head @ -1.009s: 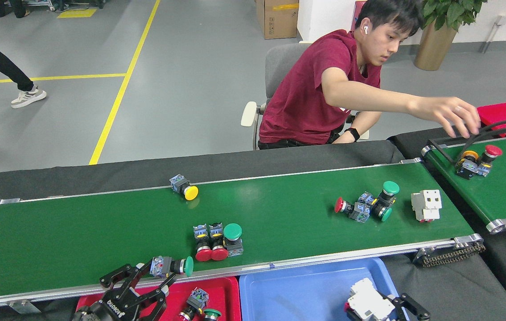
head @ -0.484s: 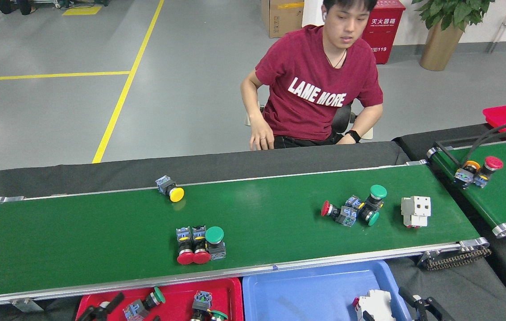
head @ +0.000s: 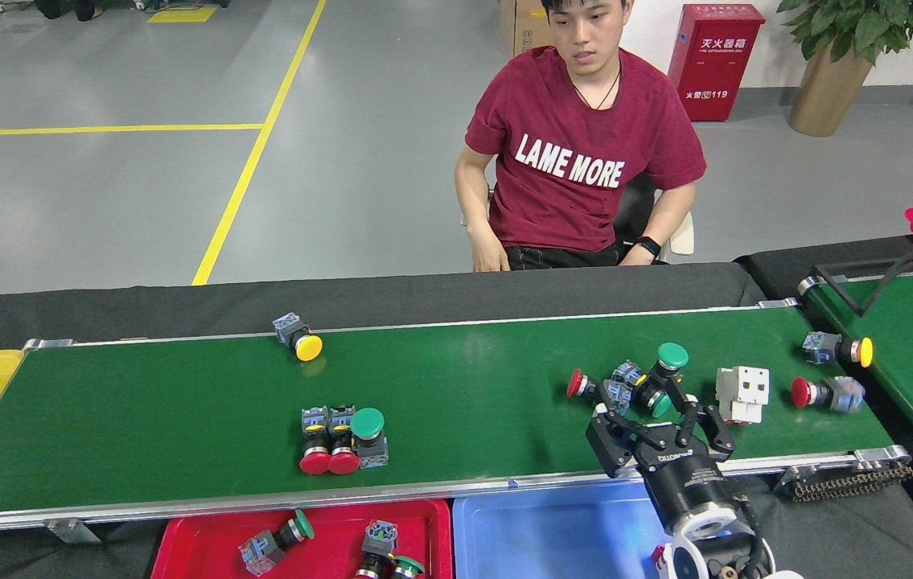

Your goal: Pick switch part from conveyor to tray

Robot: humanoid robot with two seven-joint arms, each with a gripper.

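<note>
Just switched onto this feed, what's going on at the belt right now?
The right gripper is reaching, open and empty, over the conveyor toward a cluster of switch parts beside a white block. More switch parts lie along the belt. The red tray already holds several; the blue tray looks mostly bare. The left gripper is out of view. A seated person watches.

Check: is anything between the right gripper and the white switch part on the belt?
Nothing visible. The right gripper, jaws open, hovers over the conveyor beside the white switch part; the switch cluster lies to its other side.
</note>
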